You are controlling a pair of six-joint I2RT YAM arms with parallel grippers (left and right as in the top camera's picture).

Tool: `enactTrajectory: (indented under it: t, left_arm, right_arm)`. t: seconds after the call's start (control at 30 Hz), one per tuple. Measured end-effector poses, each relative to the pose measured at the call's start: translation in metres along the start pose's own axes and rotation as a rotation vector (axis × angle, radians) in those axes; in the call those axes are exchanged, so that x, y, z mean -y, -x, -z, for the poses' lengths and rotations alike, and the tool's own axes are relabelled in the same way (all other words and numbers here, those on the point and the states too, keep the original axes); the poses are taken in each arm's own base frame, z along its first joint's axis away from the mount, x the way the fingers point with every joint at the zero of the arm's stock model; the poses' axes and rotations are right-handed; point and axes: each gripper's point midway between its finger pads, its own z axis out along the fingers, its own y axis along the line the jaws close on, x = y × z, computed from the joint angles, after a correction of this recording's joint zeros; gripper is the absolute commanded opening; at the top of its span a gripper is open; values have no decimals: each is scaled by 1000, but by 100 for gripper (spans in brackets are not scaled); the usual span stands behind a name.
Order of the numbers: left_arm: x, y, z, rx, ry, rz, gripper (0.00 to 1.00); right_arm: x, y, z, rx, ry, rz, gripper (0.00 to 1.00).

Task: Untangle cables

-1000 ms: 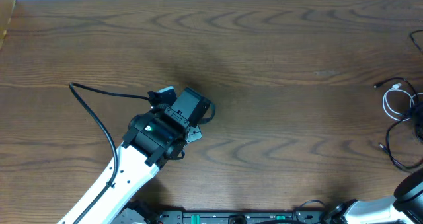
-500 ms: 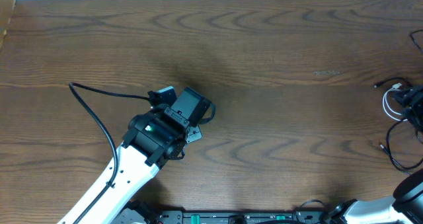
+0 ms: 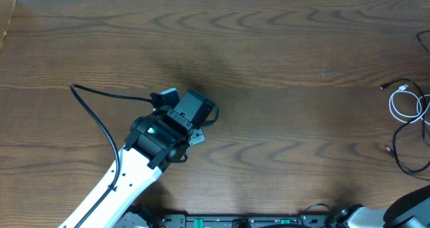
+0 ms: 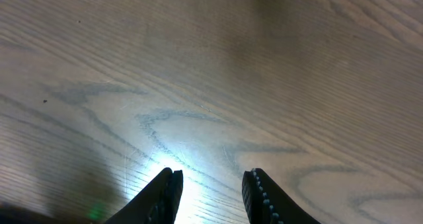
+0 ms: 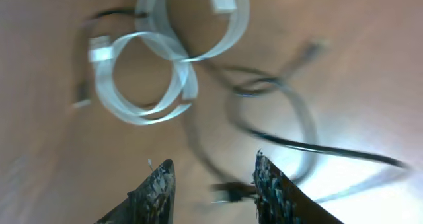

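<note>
The cables lie at the table's far right edge: a white cable (image 3: pixel 401 107) in loops, and thin black cables (image 3: pixel 401 154) crossing it and curling below. In the right wrist view the white cable (image 5: pixel 165 55) is coiled at top left and a black cable (image 5: pixel 291 128) loops under it, blurred. My right gripper (image 5: pixel 213 184) is open above them, with a small black plug end (image 5: pixel 231 191) between its fingers, not gripped. My left gripper (image 3: pixel 195 109) is far from the cables at centre left; in its wrist view it (image 4: pixel 210 191) is open over bare wood.
The left arm's thick black cable (image 3: pixel 94 115) trails across the table to the left. The wooden table's (image 3: pixel 282 66) far edge meets a white wall at the top. Only a bit of the right arm (image 3: pixel 411 209) shows at the bottom right corner.
The right gripper, seen over the cables at the right edge before, has pulled out of the overhead view, and the right arm rose higher. The left arm has not moved.
</note>
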Motion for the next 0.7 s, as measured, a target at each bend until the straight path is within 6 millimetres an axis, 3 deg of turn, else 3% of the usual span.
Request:
enactTrajectory:
  t: [0.17, 0.37, 0.5, 0.57, 0.7]
  left_arm:
    - [-1, -1, 0, -5, 7, -2, 35]
    - [-5, -4, 0, -16, 24, -8, 35]
    - [-5, -4, 0, -16, 23, -8, 35]
    - [-5, -4, 0, -16, 23, -7, 35]
    - [-5, -4, 0, -16, 23, -7, 35]
  right_arm:
    - [24, 18, 3, 97, -142, -73, 36]
    - [32, 30, -2, 144, -194, -107, 24]
    - [33, 21, -21, 86, -213, -104, 15]
    - [33, 7, -41, 5, -220, -96, 9]
    - [27, -16, -64, -119, -196, -81, 7]
